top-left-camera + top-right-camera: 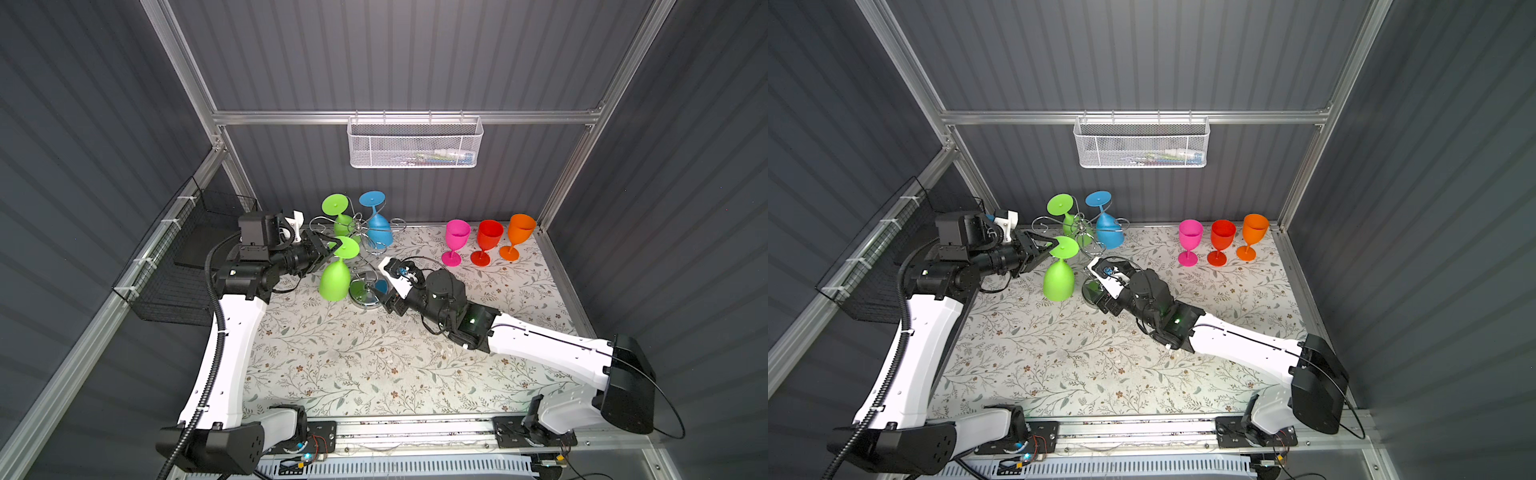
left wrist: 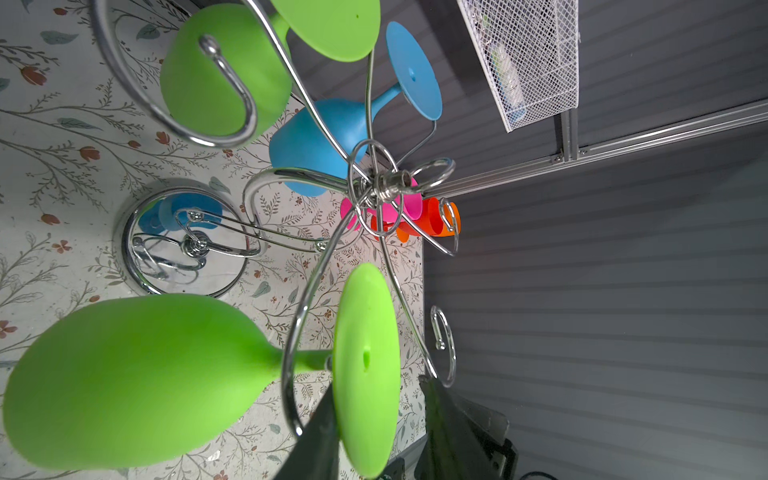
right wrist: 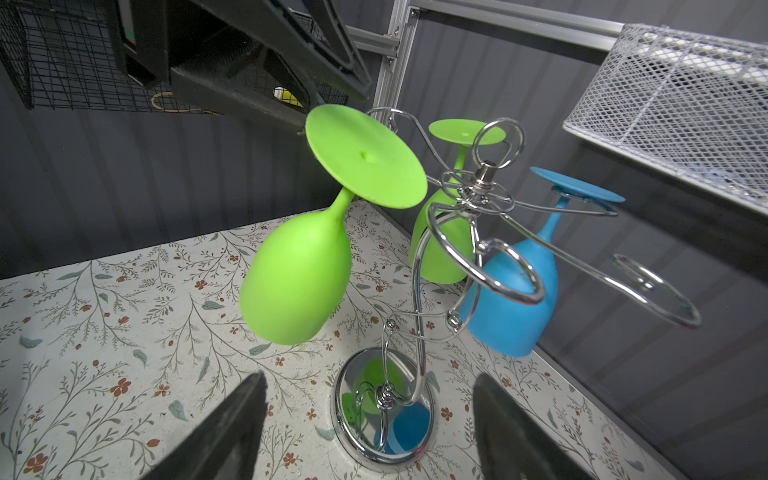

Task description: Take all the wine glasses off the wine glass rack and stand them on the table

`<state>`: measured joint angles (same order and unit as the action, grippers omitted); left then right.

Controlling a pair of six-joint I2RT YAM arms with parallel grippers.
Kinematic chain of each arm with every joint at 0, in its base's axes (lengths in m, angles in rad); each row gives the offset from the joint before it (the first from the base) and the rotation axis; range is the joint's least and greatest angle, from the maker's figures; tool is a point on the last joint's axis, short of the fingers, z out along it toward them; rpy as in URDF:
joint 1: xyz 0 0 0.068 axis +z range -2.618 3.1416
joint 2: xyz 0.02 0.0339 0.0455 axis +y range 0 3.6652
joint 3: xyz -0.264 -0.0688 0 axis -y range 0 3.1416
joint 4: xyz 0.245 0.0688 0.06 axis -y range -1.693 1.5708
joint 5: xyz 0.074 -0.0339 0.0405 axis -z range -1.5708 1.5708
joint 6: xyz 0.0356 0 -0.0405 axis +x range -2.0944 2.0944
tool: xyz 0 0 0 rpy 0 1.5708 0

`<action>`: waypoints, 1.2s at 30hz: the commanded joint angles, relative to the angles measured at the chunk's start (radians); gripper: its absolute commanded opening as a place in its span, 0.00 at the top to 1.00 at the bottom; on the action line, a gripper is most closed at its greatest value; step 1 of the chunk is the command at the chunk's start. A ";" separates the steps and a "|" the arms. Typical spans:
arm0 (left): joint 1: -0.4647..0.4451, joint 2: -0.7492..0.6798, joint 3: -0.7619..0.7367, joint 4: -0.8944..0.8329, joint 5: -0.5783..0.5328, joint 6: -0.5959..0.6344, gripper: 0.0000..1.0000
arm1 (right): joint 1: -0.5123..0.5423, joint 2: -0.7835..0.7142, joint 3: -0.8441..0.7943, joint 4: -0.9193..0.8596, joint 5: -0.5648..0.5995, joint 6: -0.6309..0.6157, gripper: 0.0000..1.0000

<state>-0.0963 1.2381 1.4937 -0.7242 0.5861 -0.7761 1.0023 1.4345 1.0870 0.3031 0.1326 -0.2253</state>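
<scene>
At the left, the left end effector (image 1: pixel 329 250) is closing. Its jaws stand astride the foot of the near green glass (image 1: pixel 334 282), and in the left wrist view one jaw is against the disc while the other is just clear of it. The glass hangs on the rack (image 1: pixel 360 300), on its near left side, with the stem caught in a scroll arm and the bowl clear of the worktop (image 1: pixel 374 374).

We judge the step in hand to be the grasp on the foot. To do it well we would clench squarely on the disc's rim, close to the stem. We would then draw the stem out along the curl towards its free end, which seems to lie on the end effector's side. The foot should stay level so that it neither snags the wire nor tips the rack.

Further right, the right end effector (image 3: pixel 368 380) is released, its jaws wide open in the air, short of the rack and not touching it. Closing there would grip only air.

The glass points mouth down and foot up. Its long axis runs along the stem, near upright, leaning a little.
</scene>
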 commanded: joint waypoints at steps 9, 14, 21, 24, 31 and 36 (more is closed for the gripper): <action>0.004 -0.006 -0.026 0.037 0.004 -0.014 0.76 | 0.004 0.004 0.006 0.021 0.011 0.004 0.22; 0.004 -0.008 -0.037 0.052 -0.010 -0.023 0.82 | 0.004 0.003 0.001 0.025 0.013 0.002 0.22; 0.005 -0.011 -0.043 0.071 -0.014 -0.036 0.90 | 0.004 0.001 -0.004 0.027 0.016 0.003 0.22; 0.004 -0.016 -0.050 0.090 -0.012 -0.052 0.94 | 0.004 0.000 -0.006 0.027 0.018 0.003 0.22; 0.004 -0.027 -0.043 0.085 -0.023 -0.055 1.00 | 0.004 0.001 -0.005 0.024 0.019 0.002 0.22; 0.004 -0.034 -0.009 0.054 -0.037 -0.043 1.00 | 0.004 0.001 -0.003 0.021 0.022 0.001 0.22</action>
<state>-0.0967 1.2339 1.4517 -0.6537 0.5575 -0.8238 1.0023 1.4345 1.0866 0.3061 0.1406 -0.2253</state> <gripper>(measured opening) 0.056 0.782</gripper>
